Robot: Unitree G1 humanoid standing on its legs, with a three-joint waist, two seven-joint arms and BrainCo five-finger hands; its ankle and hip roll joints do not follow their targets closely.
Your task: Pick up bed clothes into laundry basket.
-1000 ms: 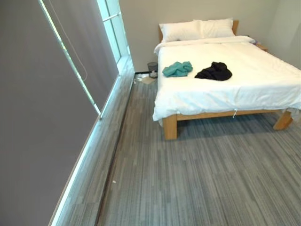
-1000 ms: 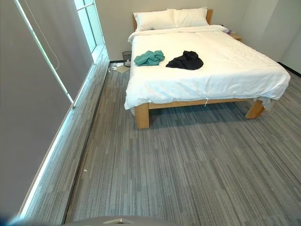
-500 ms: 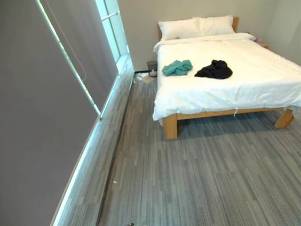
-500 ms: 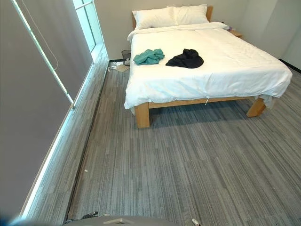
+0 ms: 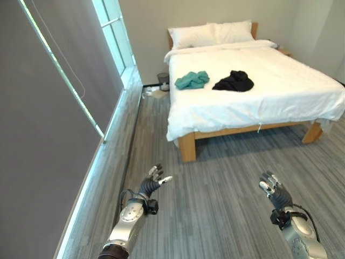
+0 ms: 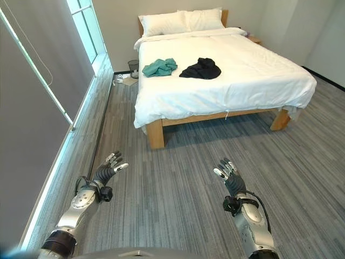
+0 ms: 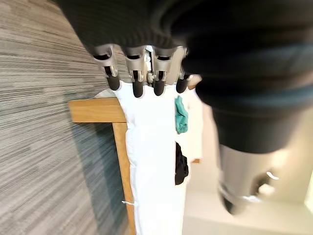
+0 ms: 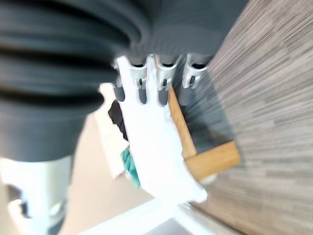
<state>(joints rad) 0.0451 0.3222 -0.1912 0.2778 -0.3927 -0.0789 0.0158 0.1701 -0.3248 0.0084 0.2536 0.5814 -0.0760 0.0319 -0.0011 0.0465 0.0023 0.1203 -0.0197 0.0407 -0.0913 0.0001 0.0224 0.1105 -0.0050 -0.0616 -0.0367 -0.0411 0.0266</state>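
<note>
fingers (image 6: 119,167) on the left hand (image 6: 106,171) and right hand (image 6: 230,176) now reach out, spread wide and empty. green cloth (image 6: 159,67) and black cloth (image 6: 200,68) lie on the bed (image 6: 259,73) at 12 o'clock, well apart from both hands.

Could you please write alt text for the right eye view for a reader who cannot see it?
Two open robot hands, left hand and right hand, hover above grey floor short of a white bed. A teal garment and a black garment lie on it.
</note>
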